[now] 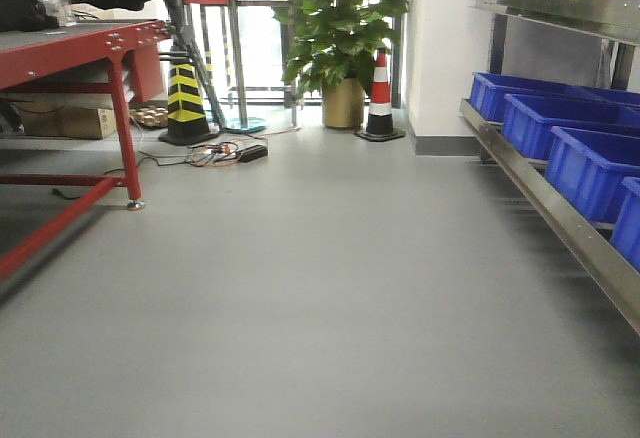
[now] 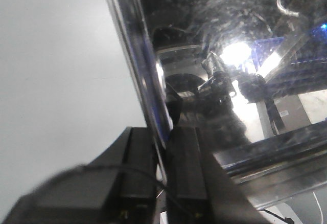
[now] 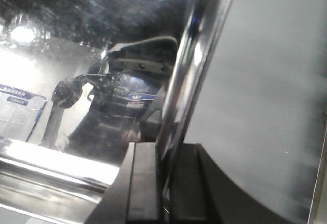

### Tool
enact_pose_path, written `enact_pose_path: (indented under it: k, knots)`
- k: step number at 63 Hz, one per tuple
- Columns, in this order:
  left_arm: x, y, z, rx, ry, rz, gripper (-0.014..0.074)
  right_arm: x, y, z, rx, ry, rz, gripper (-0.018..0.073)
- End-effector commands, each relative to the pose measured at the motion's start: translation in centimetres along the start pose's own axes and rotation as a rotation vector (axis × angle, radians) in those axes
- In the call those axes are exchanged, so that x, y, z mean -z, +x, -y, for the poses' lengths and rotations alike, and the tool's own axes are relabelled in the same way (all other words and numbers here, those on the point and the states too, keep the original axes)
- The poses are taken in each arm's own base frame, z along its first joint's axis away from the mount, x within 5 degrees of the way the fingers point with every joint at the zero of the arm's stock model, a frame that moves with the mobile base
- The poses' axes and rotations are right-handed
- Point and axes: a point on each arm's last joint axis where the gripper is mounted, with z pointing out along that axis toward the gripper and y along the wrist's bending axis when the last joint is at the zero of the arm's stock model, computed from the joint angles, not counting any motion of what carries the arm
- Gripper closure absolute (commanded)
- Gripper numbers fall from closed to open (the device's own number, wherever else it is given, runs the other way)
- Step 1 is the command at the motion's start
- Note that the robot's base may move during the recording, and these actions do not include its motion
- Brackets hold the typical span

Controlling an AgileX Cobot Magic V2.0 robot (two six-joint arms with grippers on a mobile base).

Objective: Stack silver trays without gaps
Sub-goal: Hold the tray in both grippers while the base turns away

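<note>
In the left wrist view a silver tray (image 2: 230, 40) fills the right side, its shiny inside mirroring the arm and a lamp. Its thin rim (image 2: 130, 45) runs down between the two black fingers of my left gripper (image 2: 161, 137), which is shut on it. The right wrist view shows a silver tray (image 3: 92, 40) on the left, also reflecting the arm. Its edge (image 3: 196, 55) drops into my right gripper (image 3: 164, 152), shut on that rim. Whether both grip the same tray I cannot tell. The front view shows neither trays nor grippers.
Blue bins (image 1: 590, 163) sit on a steel shelf rail (image 1: 560, 218) along the right. A red table frame (image 1: 80, 48) stands at the left. Ahead are a black-yellow cone (image 1: 186, 98), a red-white cone (image 1: 380, 98), a potted plant (image 1: 345, 28) and floor cables (image 1: 225, 150).
</note>
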Motion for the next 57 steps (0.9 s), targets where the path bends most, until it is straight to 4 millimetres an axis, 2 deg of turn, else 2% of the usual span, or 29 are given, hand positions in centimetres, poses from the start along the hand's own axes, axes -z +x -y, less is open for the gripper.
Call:
enact_pose_path:
  k: [1, 57]
  knots:
    - [1.91, -0.70, 0.64, -0.021, 0.086, 0.107, 0.0644, 1.30, -0.28, -0.08, 0.026, -0.033, 0.044, 0.0498]
    - [1.91, -0.70, 0.64, -0.021, 0.086, 0.107, 0.0644, 1.30, -0.28, -0.08, 0.026, -0.033, 0.044, 0.0498]
